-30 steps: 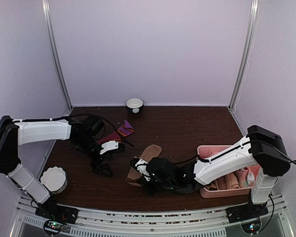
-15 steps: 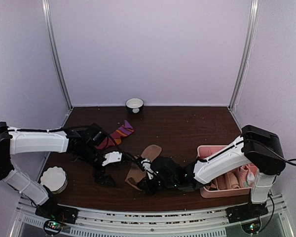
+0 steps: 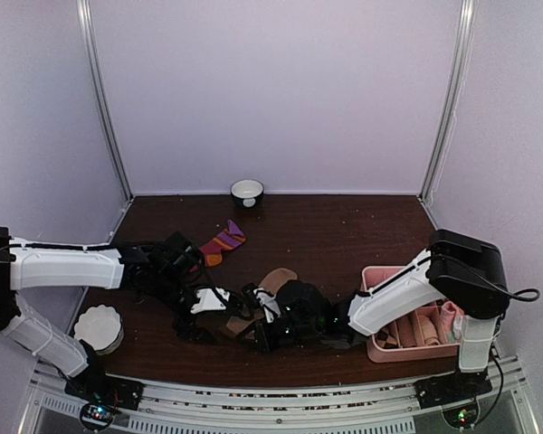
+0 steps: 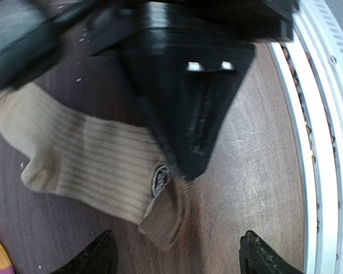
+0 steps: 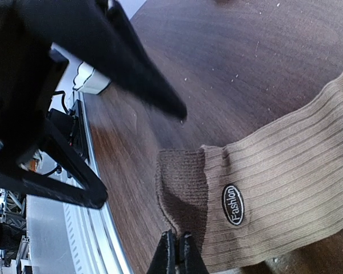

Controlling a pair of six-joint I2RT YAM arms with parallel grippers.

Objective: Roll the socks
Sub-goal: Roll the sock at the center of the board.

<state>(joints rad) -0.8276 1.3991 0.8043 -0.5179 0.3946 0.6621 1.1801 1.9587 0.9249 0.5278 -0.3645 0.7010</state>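
At centre front, right end effector [image 5: 176,251] pinching tan sock [image 5: 286,182], left end effector [image 4: 181,254] open

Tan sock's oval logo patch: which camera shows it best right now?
Right wrist: the logo patch on the tan sock is sharp, its lettering legible. Left wrist shows it small and blurred. Top external shows only the sock's far end and a bit of it between the grippers, no patch.

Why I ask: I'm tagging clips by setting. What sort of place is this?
Probably a robotics lab test cell, not a home: lilac wall panels with metal corner posts enclose a dark brown wooden table, and two white-and-black robot arms are bolted to a metal rail at its near edge.
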